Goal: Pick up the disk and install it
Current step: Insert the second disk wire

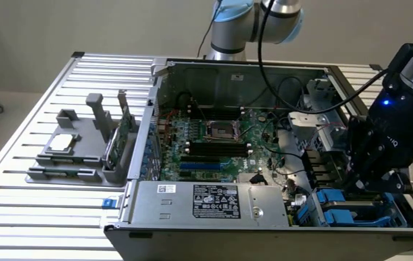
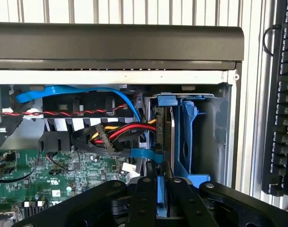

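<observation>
Right under the claw point(image 1: 369, 187), the open computer case point(image 1: 228, 81) on the slatted desk point(image 1: 18, 217) is where the work is at. The disk point(image 2: 164, 142) is seen standing on edge in the blue drive bay point(image 2: 186, 142) at the case's corner, pinched between the claw's tips. It looks mostly slotted in, so the pickup seems done, and full seating can't be confirmed. The claw is clenched nearly tight on the disk's near edge.

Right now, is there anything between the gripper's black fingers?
Yes. In the wrist view the gripper is shut on the disk, its blue-framed edge pinched between the fingers over the drive bay.
</observation>
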{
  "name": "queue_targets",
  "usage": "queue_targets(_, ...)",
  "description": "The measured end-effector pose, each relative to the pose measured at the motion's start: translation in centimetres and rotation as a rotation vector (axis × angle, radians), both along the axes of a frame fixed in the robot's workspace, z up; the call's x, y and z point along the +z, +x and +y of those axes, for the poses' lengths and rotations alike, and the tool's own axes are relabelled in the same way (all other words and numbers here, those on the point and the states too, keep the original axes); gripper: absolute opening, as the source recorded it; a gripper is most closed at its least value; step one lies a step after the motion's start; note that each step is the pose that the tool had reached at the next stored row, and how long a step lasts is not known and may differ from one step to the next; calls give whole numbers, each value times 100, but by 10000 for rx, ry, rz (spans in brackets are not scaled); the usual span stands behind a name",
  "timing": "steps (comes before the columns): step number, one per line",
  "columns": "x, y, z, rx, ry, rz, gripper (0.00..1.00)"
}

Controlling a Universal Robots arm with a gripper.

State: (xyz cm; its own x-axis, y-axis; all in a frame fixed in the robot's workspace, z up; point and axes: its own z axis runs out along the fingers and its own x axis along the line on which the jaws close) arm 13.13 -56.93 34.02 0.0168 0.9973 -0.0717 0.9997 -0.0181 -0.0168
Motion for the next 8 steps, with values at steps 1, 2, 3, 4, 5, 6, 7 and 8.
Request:
queue_targets(1,-1,6,0,3,7,25,16)
queue_targets(2,-4,12,-1,6,16,49,16)
queue_targets(3,-6,18,-2,9,25,72,16)
queue_targets(4,-8,23,-2,12,33,96,16)
queue_targets(5,-10,29,-3,14,43,121,16)
queue_targets(6,-13,34,-4,17,54,145,16)
queue_targets(7,-14,39,-5,18,64,170,16)
queue_targets(8,-15,44,-6,20,72,196,16)
